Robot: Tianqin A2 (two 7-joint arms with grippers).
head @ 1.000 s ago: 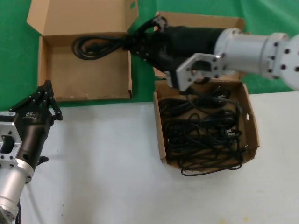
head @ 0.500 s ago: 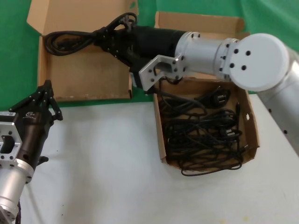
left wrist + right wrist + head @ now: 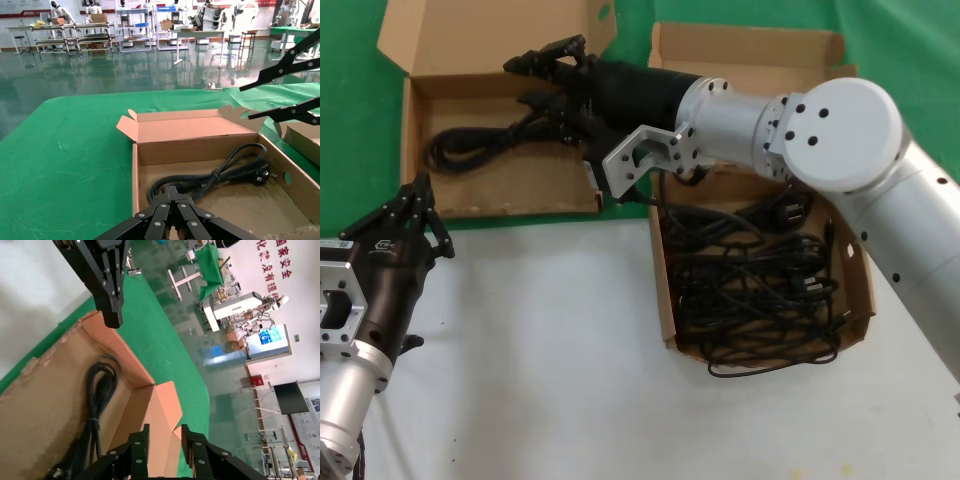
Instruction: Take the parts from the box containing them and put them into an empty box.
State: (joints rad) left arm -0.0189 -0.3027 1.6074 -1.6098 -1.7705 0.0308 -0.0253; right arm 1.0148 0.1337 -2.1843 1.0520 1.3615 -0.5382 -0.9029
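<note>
A coiled black cable bundle (image 3: 470, 146) lies on the floor of the wide shallow box (image 3: 505, 190) at the back left. My right gripper (image 3: 535, 80) hovers open just above the bundle's near end and holds nothing. The bundle also shows in the left wrist view (image 3: 215, 175) and the right wrist view (image 3: 97, 400). The squarish box (image 3: 660, 290) on the right holds a loose tangle of black cables (image 3: 750, 280). My left gripper (image 3: 420, 195) is shut and empty in front of the wide box's front edge, as the left wrist view (image 3: 175, 192) shows.
The wide box's flat lid (image 3: 490, 35) stands open at the back, and the squarish box's lid (image 3: 750, 45) too. The squarish box straddles the green cloth (image 3: 350, 120) and the white tabletop (image 3: 550, 350). My right arm (image 3: 800, 130) reaches across over the squarish box.
My right gripper carried the cable bundle leftward over the wide box and let it go. The bundle now lies on the box floor and the jaws stand open. The left arm has not moved.
</note>
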